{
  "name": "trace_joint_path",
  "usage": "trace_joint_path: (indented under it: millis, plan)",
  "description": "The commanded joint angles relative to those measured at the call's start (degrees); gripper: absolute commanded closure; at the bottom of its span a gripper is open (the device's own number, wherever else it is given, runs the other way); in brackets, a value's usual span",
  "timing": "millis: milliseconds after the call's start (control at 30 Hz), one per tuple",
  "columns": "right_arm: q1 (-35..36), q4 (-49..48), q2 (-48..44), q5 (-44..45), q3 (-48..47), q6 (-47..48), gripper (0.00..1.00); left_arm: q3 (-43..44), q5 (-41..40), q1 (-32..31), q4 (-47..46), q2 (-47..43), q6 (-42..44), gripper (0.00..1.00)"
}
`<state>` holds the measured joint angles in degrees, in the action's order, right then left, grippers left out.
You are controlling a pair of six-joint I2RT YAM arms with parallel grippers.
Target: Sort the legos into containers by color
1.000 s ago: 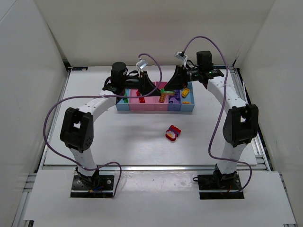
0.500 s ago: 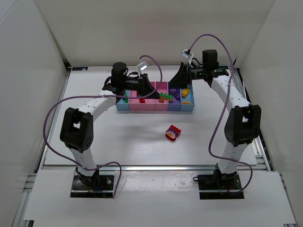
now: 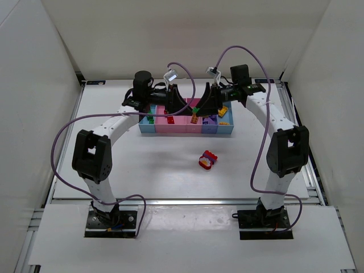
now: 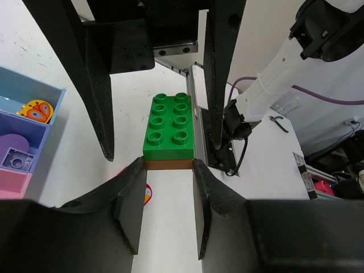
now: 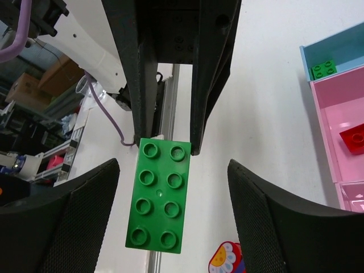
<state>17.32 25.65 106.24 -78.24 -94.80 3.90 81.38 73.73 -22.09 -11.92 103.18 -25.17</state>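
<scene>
My left gripper (image 4: pixel 169 165) is shut on a green lego (image 4: pixel 172 125) stacked on an orange-brown one (image 4: pixel 169 165), held above the containers (image 3: pixel 187 130). From the other side my right gripper (image 5: pixel 172 165) is open, its fingers wide on either side of the same green lego (image 5: pixel 159 196) without touching it. From above, the left gripper (image 3: pixel 185 109) and right gripper (image 3: pixel 203 108) face each other over the pink bins with the green lego (image 3: pixel 195 110) between them. The bins hold a green lego (image 5: pixel 322 69), a red one (image 5: pixel 354 137), a yellow one (image 3: pixel 223 110) and a purple piece (image 4: pixel 17 153).
A small stack of red, purple and yellow legos (image 3: pixel 208 160) lies on the white table in front of the bins, and shows low in the right wrist view as a flower-printed piece (image 5: pixel 227 259). White walls close in the table. Purple cables arch over both arms.
My right gripper has opened, drew back to the right, then came in again around the green lego. The left gripper has kept its hold and barely moved.
</scene>
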Motion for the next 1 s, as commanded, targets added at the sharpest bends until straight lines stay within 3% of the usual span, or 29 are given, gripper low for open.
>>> trace_joint_path:
  millis: [0,333,733,967]
  plan:
    - [0.17,0.37,-2.61,-1.83,-1.17,1.11,0.2,2.11,0.71,0.2,1.02,-1.49,1.7,0.89]
    - [0.17,-3.93,-1.12,-0.87,-2.14,-2.93,0.26,2.02,0.71,0.11,1.11,-1.4,1.53,0.89]
    - [0.17,-6.23,0.29,-0.43,-3.54,-5.84,0.42,2.11,0.8,-0.41,1.03,-1.05,1.35,0.89]
    - [0.87,-5.7,0.38,-0.16,-3.81,-5.4,0.42,2.73,1.06,-0.41,1.02,-0.52,1.52,0.89]
